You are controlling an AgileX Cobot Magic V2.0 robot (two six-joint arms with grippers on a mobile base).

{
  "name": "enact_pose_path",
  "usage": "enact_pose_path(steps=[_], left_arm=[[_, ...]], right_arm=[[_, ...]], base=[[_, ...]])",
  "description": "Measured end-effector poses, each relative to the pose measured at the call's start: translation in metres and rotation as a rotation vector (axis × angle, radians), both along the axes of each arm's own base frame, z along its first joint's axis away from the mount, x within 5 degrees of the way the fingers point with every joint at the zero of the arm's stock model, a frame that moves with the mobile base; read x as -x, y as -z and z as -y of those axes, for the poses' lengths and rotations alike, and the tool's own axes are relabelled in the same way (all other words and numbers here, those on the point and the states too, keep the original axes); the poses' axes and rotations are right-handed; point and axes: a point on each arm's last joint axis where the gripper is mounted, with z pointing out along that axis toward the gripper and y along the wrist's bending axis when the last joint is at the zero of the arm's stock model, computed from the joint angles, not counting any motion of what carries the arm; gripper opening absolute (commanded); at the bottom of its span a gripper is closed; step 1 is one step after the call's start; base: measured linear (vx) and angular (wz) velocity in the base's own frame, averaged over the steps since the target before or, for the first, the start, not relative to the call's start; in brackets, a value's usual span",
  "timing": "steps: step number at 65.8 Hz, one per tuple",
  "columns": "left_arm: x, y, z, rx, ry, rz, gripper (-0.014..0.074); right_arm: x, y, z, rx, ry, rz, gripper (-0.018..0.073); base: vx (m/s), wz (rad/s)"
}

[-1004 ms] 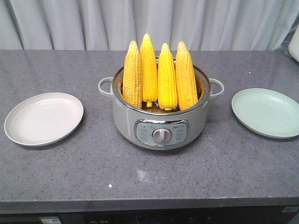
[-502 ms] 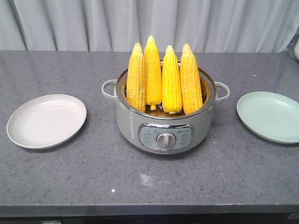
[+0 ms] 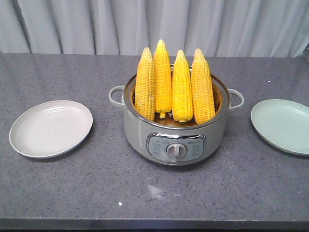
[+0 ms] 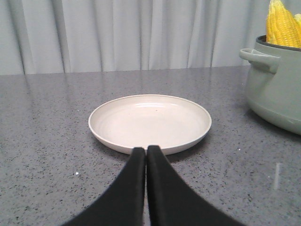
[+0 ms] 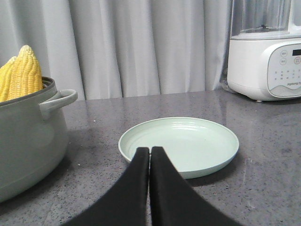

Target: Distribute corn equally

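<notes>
Front-facing view: four corn cobs upright in pot, between cream plate and green plate. Wrist views: left gripper and right gripper both closed, empty.

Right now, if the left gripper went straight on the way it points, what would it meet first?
The cream plate, dead ahead of the shut left gripper. Height is unclear, so it might pass above the rim.

Front view overlooks the counter — low wrist views share the pot and corn.
</notes>
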Motion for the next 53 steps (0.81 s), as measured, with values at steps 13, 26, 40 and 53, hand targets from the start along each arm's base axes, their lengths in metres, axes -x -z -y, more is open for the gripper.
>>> enact_pose_path(steps=[13, 26, 40, 53], left_arm=[[0.0, 0.0, 0.0, 0.0, 0.0, 0.0, -0.0006], [0.0, 0.0, 0.0, 0.0, 0.0, 0.0, -0.0006], [0.0, 0.0, 0.0, 0.0, 0.0, 0.0, -0.0006], [0.0, 0.0, 0.0, 0.0, 0.0, 0.0, -0.0006]], right_arm=[[0.0, 0.0, 0.0, 0.0, 0.0, 0.0, -0.0003], [0.0, 0.0, 0.0, 0.0, 0.0, 0.0, -0.0003], [0.0, 0.0, 0.0, 0.0, 0.0, 0.0, -0.0003], [0.0, 0.0, 0.0, 0.0, 0.0, 0.0, -0.0003]], base=[[0.01, 0.01], [0.0, 0.0], [0.0, 0.0], [0.0, 0.0]])
